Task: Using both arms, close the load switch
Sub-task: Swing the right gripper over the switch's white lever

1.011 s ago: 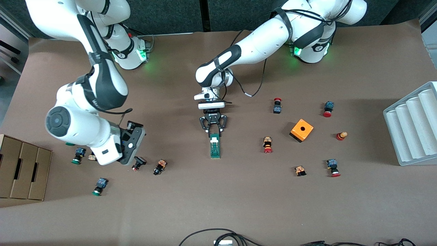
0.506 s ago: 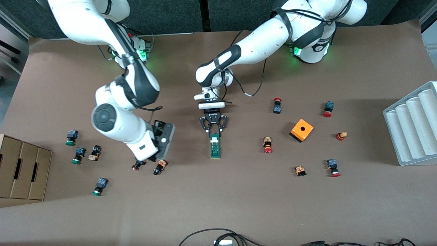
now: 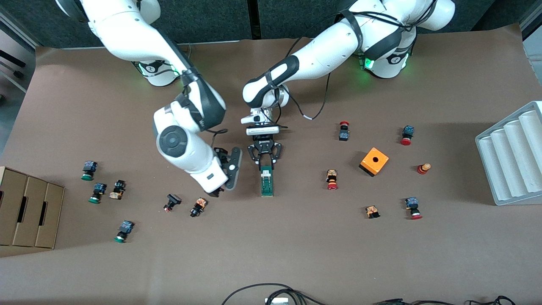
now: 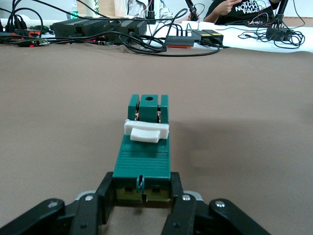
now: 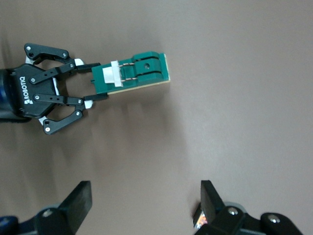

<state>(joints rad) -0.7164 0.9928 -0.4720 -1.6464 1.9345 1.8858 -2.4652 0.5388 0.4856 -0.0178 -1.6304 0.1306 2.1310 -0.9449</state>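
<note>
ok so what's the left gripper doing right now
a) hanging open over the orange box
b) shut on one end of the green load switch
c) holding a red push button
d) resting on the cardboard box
b: the left gripper has its fingers clamped on the end of the load switch that lies farther from the front camera, with the white handle free; the left wrist view shows the grip.

Brown table [image 3: 296,254] before dark wall panels [image 3: 203,19], cardboard boxes [image 3: 25,212] at one end
</note>
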